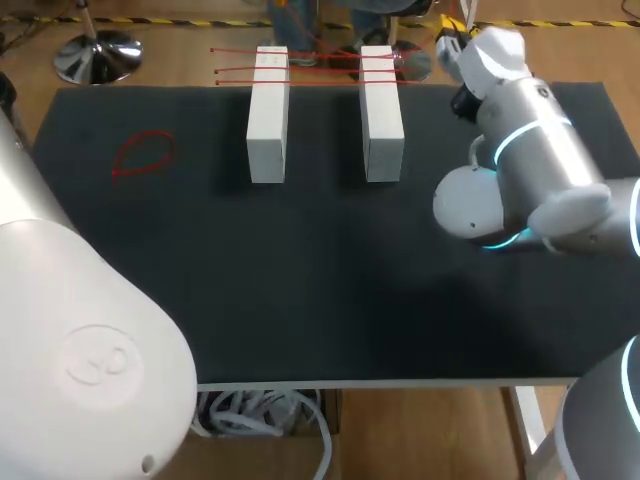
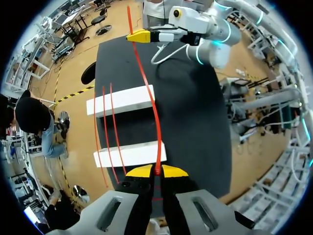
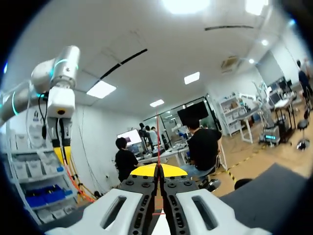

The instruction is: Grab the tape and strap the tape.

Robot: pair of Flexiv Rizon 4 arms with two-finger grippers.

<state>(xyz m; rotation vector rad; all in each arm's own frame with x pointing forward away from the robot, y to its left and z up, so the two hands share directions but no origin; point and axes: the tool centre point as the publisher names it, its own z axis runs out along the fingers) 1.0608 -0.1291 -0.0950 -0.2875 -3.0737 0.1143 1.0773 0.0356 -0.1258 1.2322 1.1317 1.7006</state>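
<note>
A thin red tape [image 2: 152, 105] stretches between my two grippers, above the two white blocks [image 2: 120, 100] [image 2: 129, 154]. My left gripper [image 2: 156, 171] is shut on one end of it. My right gripper [image 2: 138, 36] is shut on the other end, past the far block. In its own wrist view the right gripper [image 3: 157, 171] pinches the tape [image 3: 157, 142], and my left gripper [image 3: 61, 152] hangs off to one side, pointing down. In the head view, red tape lines [image 1: 320, 68] cross the far ends of the blocks [image 1: 268, 115] [image 1: 382, 115]. The left gripper is hidden there.
Three more red tapes [image 2: 105, 132] lie across both blocks, beside the held one. A loose red loop [image 1: 145, 155] lies on the black table [image 1: 320, 300] at the far left. My right arm [image 1: 520, 130] stands over the table's far right, and my left arm [image 1: 60, 330] fills the near left.
</note>
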